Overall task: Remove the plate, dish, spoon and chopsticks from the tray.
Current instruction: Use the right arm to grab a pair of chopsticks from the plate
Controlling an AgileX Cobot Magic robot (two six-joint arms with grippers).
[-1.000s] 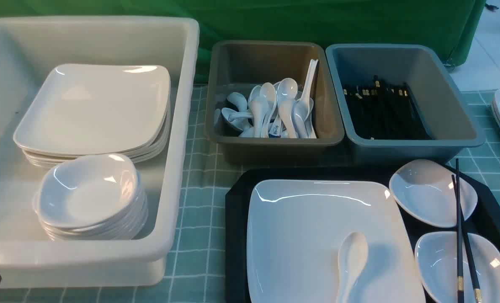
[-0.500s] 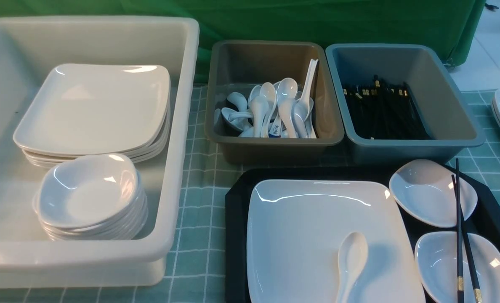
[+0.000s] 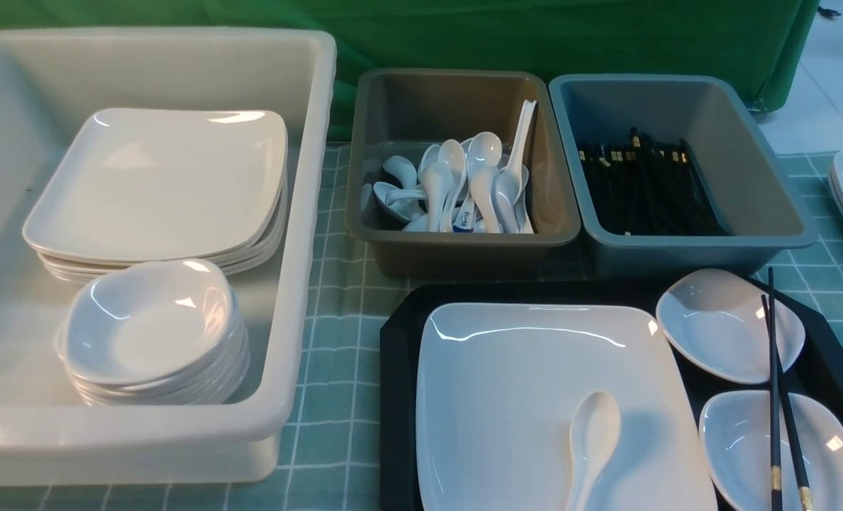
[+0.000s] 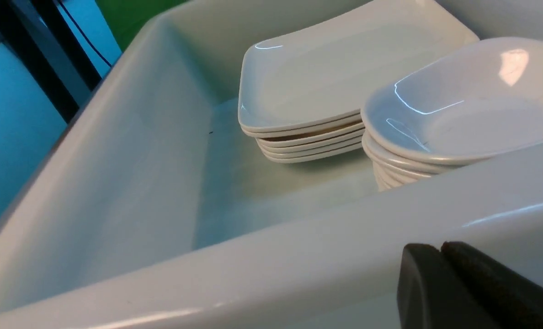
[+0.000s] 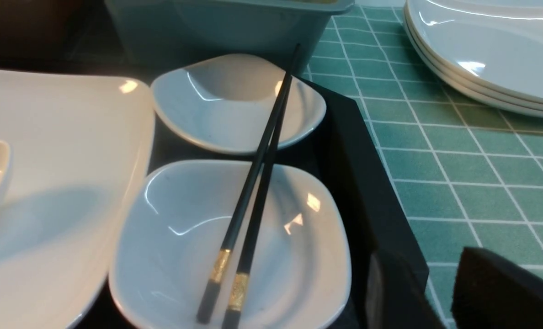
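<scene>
Nothing has been cleared yet, judging by how things lie. In the front view the tray [image 3: 397, 369] fills the lower right of the frame and carries everything. The plate [image 3: 528, 369] takes up its left part, and the spoon [image 3: 592, 440] lies on the plate, bowl up, near the bottom edge of the frame. To the right sit the far dish [image 3: 712, 326] and the near dish [image 3: 748, 447], with the chopsticks [image 3: 776, 397] laid across both. The white tub [image 3: 301, 284] on the left holds stacked plates and dishes. The brown tub [image 3: 464, 245] at upper centre holds spoons, and the blue tub [image 3: 677, 252] beside it holds chopsticks. These are likely where the pieces go.

Neither claw shows in the front view. The right claw [image 5: 429, 269] stands partly open and empty, just outside the tray's rim over the green-checked counter [image 5: 481, 183]. The near dish is the nearest task thing to it, with the gold-banded ends of the chopsticks resting in the dish. The left claw [image 4: 440, 249] is pinched closed on nothing, outside the white tub's near wall and well apart from the tray.
</scene>
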